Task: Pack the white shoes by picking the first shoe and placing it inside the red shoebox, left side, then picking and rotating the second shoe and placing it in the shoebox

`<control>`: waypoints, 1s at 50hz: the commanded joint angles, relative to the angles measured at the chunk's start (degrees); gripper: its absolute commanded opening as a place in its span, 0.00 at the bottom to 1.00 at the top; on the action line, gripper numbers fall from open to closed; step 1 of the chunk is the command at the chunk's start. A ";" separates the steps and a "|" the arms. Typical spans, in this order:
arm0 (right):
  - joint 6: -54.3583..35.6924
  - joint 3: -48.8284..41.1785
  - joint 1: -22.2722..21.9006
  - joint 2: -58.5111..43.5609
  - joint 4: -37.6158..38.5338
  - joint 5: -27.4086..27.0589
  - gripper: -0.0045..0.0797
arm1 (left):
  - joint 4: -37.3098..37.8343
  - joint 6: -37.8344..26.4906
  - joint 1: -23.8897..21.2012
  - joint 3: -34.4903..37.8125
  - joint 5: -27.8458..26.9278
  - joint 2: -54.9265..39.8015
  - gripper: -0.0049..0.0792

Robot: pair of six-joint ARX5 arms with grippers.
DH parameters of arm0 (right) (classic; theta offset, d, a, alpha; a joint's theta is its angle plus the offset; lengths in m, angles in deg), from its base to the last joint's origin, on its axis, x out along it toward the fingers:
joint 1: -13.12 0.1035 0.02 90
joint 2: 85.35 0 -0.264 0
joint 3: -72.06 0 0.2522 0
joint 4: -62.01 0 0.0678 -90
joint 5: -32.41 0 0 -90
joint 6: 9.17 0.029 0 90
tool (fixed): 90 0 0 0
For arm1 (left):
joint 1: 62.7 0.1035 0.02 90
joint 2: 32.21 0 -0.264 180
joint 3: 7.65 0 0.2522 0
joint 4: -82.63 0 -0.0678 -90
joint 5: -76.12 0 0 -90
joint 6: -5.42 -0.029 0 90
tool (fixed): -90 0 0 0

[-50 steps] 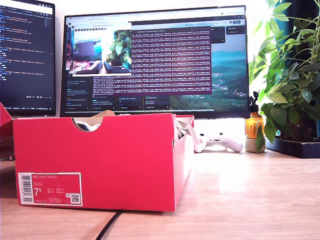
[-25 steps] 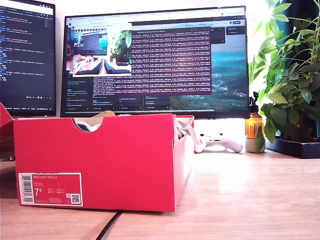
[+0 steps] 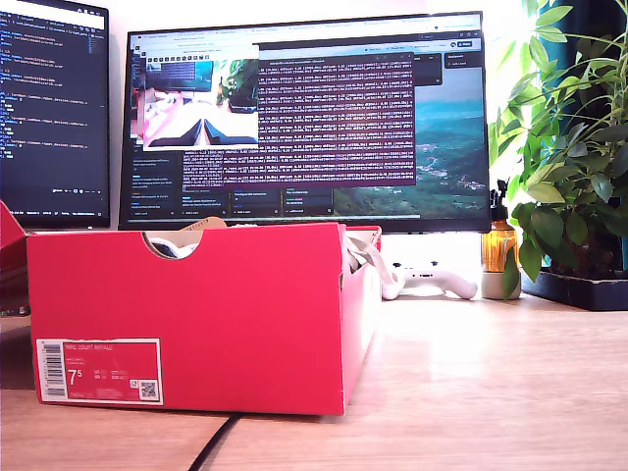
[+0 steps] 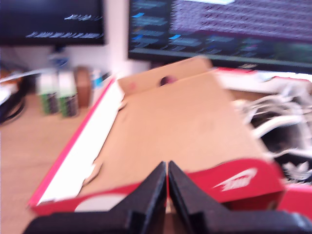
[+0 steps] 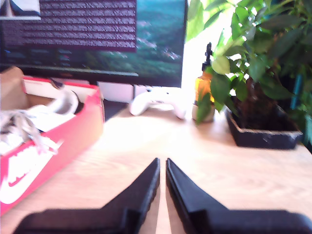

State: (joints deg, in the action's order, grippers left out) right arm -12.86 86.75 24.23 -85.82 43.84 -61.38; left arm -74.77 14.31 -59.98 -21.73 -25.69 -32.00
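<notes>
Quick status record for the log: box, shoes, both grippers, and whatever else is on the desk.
red shoebox: open, on wooden desk
white shoes: inside box, laces showing
my first gripper: shut, empty, over the box's lid flap
my second gripper: shut, empty, above bare desk beside box
other items: white game controller, amber bottle, potted plant, monitors

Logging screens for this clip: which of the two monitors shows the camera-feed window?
The larger monitor, toward the exterior view's right: its small video inset sits above scrolling text. The monitor at the left edge shows only code.
</notes>
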 commanded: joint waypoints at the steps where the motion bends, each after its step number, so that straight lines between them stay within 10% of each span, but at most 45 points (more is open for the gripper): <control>1: -0.70 -0.66 0.00 0.37 -0.44 -0.37 0.04 | 0.90 0.13 -0.15 1.79 1.16 0.35 0.04; 35: 2.80 -0.55 0.22 0.39 -5.25 -0.72 0.04 | 2.75 0.13 -0.15 1.79 5.42 0.33 0.04; 50: 2.80 -0.55 -6.21 0.39 -5.20 -0.70 0.04 | 2.75 0.13 -0.15 1.79 5.44 0.33 0.04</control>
State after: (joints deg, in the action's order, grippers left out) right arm -10.50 86.75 18.81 -85.82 38.16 -62.04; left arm -73.04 14.44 -59.98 -21.77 -20.29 -32.00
